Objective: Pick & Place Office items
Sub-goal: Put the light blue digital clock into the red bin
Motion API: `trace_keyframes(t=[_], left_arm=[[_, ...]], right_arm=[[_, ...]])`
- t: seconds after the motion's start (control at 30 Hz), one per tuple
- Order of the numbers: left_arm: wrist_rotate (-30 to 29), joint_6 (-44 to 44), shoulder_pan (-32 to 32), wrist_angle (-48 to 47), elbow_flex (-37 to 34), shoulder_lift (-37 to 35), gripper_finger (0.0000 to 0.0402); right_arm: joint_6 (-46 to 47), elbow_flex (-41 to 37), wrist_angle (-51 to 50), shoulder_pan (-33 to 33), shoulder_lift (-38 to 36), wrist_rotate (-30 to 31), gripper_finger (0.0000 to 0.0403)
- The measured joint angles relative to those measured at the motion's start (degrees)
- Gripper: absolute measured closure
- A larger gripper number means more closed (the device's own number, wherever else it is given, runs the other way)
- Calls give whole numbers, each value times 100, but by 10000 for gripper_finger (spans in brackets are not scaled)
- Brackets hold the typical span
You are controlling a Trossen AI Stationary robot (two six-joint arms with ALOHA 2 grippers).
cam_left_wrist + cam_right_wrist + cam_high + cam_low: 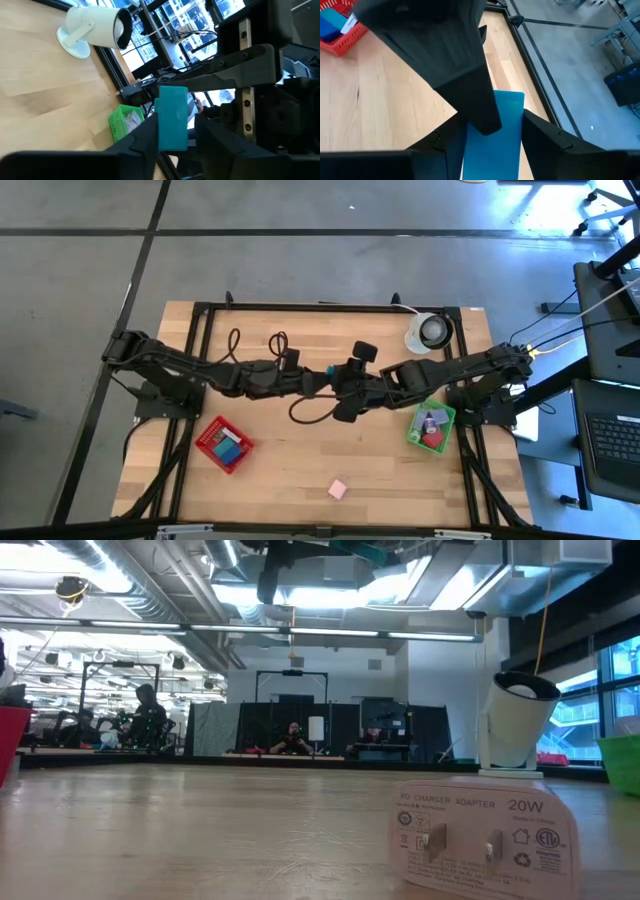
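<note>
Teal block: a flat teal rectangular block [173,118], held in the air above the middle of the wooden desk [300,470], between both arms.
Left gripper [175,131]: fingers clamped on the teal block.
Right gripper [492,131]: fingers at the same block's sides.
Pink plug: a small pink charger plug, on the desk near its front edge.
Baskets: red square basket [223,444] left, green square basket [431,425] right.

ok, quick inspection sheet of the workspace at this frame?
Surface: wooden table, no spills seen.
Job's things: teal block up over mid-table; charger plug loose on the table; other pieces in the red basket and green basket.
Clutter: white round device at the far edge.
Grippers: left gripper shut on the teal block; right gripper at the same block.
Cables: black cable loops under the arms.
Surroundings: keyboard to the right; people far off.
</note>
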Motion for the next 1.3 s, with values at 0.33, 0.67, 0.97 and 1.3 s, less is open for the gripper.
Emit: trace_keyframes(t=[0.33,0.67,0.97,1.3], left_arm=[[54,-7,101,-25,0,2,344],[45,4,95,-105,11,-2,339],[870,140,288,-949,17,-222,337],[2512,-881,-472,-4067,18,-1218,335]], right_arm=[[-104,4,-4,-7,2,-30,208],[60,-2,-260,-55,-105,-921,123],[993,-4,-1917,-29,-366,-1929,81],[1509,-7,-2411,225,-376,-1814,80]])
